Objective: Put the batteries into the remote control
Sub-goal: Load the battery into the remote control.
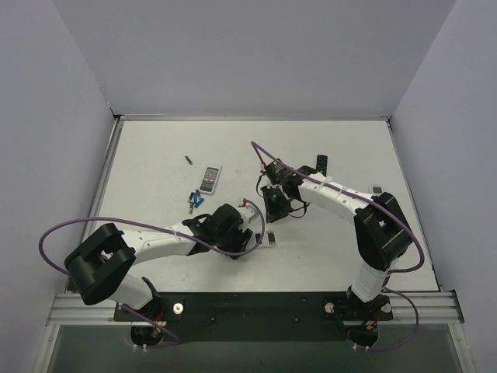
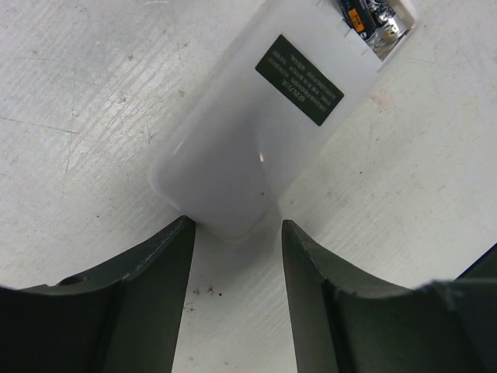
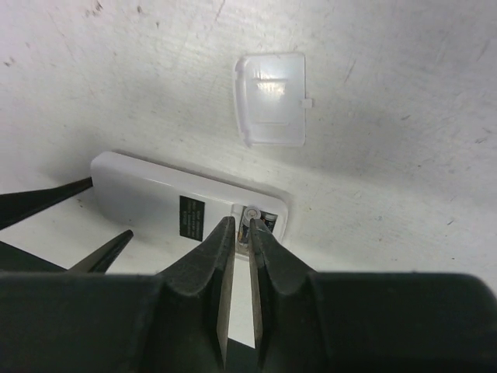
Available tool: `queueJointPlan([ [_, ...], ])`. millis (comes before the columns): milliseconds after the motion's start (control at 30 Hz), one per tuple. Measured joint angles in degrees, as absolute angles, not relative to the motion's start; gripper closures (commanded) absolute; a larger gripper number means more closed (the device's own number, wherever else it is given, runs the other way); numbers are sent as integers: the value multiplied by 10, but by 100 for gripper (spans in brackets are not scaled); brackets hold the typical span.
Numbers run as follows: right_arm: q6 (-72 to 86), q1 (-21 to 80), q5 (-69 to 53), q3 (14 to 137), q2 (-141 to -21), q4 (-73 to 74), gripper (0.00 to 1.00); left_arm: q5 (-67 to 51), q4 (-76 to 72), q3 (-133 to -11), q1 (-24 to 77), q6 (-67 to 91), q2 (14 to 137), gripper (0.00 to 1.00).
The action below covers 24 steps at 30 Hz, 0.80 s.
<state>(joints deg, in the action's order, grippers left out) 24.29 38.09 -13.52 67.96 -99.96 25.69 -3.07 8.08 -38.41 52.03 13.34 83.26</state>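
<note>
Your left gripper flanks the rounded end of the remote control, back up, bay open at 1 o'clock. Right wrist: right gripper, narrowed to a slit, hangs over that bay, a cell showing at its tips; gripped or not, you cannot tell. Seating looks in hand; next, press squarely. Cover lies at 12. From above, spare batteries wait at the remote's 10 o'clock, your left arm between.

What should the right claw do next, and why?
Probably ease the right gripper slightly down into the remote control's open bay. Its nearly shut fingers sit right over that bay, with something small and round, maybe a battery end, at the tips. The left gripper flanks the other end; the cover lies off.
</note>
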Motion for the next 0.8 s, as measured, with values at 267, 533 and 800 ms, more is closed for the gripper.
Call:
queueJointPlan([
  [267,249,375,-135,698,-997,256,83,-33,82,-384,521,134,834,47],
  [533,273,375,-135,681,-998,256,83,-33,82,-384,521,134,834,48],
  [800,288,375,-130,655,-1000,260,83,-33,83,-384,521,134,834,49],
])
